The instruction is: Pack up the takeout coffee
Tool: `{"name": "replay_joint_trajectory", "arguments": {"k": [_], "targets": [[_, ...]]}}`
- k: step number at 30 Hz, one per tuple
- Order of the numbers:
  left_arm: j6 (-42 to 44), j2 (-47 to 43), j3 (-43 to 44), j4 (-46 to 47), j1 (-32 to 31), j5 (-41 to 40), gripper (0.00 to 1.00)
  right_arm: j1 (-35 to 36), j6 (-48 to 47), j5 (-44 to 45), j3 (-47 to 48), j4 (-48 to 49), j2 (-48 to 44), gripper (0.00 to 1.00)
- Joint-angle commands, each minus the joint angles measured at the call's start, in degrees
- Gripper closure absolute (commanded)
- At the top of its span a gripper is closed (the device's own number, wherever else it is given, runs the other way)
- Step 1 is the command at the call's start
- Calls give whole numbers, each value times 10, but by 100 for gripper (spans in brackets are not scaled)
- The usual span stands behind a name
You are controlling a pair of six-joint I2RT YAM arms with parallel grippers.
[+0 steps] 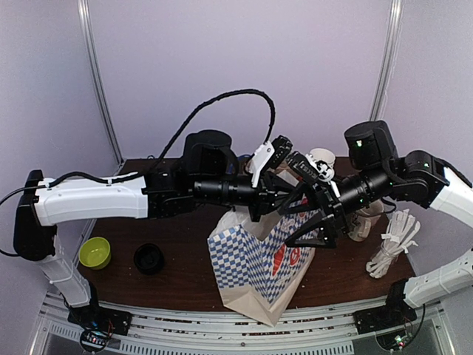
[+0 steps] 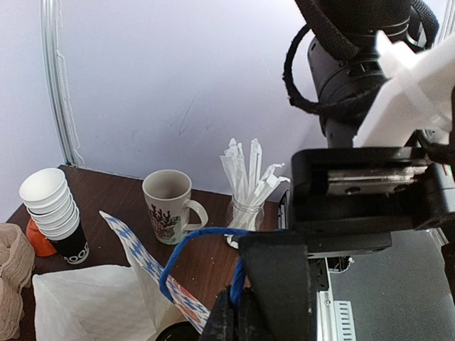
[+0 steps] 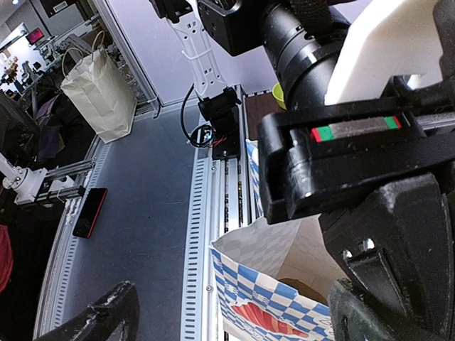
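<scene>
Left end effector (image 2: 234, 316) is clamped shut on the blue cord handle (image 2: 186, 245) of the checked paper bag (image 1: 251, 274) standing mid-tabletop (image 1: 185, 244). A black lid, seemingly the takeout coffee (image 2: 175, 331), shows inside the bag. Right end effector (image 3: 234, 305) gapes wide, empty, over the bag's mouth.

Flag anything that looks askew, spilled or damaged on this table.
The checked paper bag sits skewed. The left gripper is pinched shut on one blue handle, so that side of the rim is lifted into a point and the mouth is pulled out of shape. Nothing looks spilled or broken.
</scene>
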Motion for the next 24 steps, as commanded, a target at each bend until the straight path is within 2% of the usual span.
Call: {"name": "replay_joint_trajectory", "arguments": {"k": [1, 5, 8, 11, 19, 24], "targets": [[9, -77, -18, 1, 25, 2, 100, -24, 22, 146, -7, -113, -44, 5], [9, -86, -36, 15, 25, 4, 100, -23, 24, 111, -36, -59, -79, 6], [7, -90, -49, 30, 25, 8, 100, -23, 48, 85, -98, 53, -132, 6], [3, -98, -67, 46, 25, 10, 100, -23, 62, 85, -137, 118, -173, 4], [4, -111, -79, 52, 25, 8, 100, -23, 33, 83, -153, 97, -173, 5], [6, -108, -71, 47, 25, 12, 100, -23, 47, 81, -153, 122, -172, 5]]}}
